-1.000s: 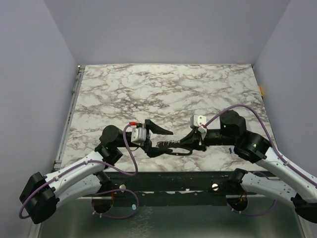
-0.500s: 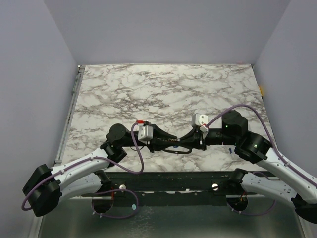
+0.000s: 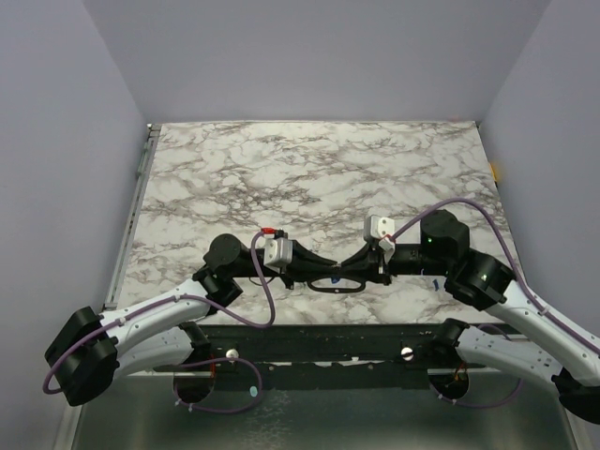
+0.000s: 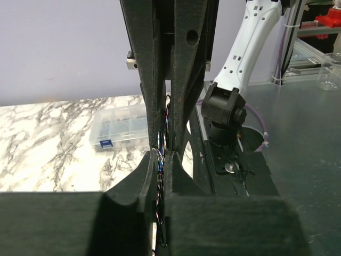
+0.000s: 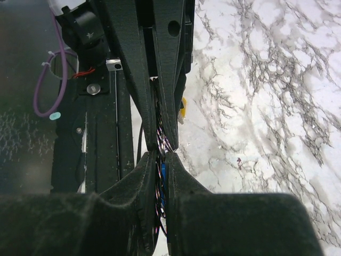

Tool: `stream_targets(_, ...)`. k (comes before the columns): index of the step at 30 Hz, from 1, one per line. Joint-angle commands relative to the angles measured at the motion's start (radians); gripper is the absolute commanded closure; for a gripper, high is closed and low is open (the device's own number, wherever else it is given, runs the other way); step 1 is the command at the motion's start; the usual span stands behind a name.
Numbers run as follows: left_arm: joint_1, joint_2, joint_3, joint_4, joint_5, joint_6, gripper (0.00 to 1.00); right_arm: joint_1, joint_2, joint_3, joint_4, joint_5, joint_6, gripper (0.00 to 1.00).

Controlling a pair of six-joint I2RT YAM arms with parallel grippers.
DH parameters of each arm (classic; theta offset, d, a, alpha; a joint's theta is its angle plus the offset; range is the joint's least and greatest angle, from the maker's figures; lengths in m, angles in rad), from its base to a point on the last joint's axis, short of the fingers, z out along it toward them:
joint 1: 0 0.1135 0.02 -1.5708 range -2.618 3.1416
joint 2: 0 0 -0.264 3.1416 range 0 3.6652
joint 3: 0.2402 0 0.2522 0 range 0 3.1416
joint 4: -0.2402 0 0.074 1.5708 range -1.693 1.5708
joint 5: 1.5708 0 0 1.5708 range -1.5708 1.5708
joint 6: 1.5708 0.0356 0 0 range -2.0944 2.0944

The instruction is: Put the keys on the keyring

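My two grippers meet tip to tip near the table's front edge, left gripper (image 3: pixel 320 267) against right gripper (image 3: pixel 349 269). The keyring (image 3: pixel 342 292) shows as a thin dark oval loop hanging just below them. In the left wrist view my left gripper (image 4: pixel 161 154) is shut on the keyring's thin wire (image 4: pixel 160 172), with the right fingers (image 4: pixel 184 80) facing it. In the right wrist view my right gripper (image 5: pixel 161 154) is shut on the keyring (image 5: pixel 158 184), with a blue key (image 5: pixel 164 173) in the gap. A yellow key (image 5: pixel 183 106) hangs beside the left fingers (image 5: pixel 141 80).
A clear plastic box (image 4: pixel 118 127) with a blue label sits on the marble table (image 3: pixel 309 178) beyond the right gripper. The black front rail (image 3: pixel 319 342) and both arm bases lie just below the grippers. Purple cables (image 3: pixel 258 300) loop near each arm.
The left gripper has swung right to meet the right gripper and has closed from wide open onto the keyring. The right arm has stayed where it was.
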Motion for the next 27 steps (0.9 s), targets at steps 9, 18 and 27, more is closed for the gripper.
stream_targets(9, -0.005, 0.027, 0.021, 0.029, -0.072, -0.018, 0.78, 0.008, -0.034, -0.010, 0.136, -0.042, 0.030, 0.99)
stream_targets(18, -0.006, 0.059, 0.030, 0.028, -0.052, -0.049, 0.70, 0.008, -0.036, -0.004, 0.135, -0.043, 0.035, 0.99)
stream_targets(27, -0.005, 0.072, 0.030, 0.012, -0.041, -0.057, 0.63, 0.008, -0.035, -0.006, 0.160, -0.041, 0.047, 0.99)
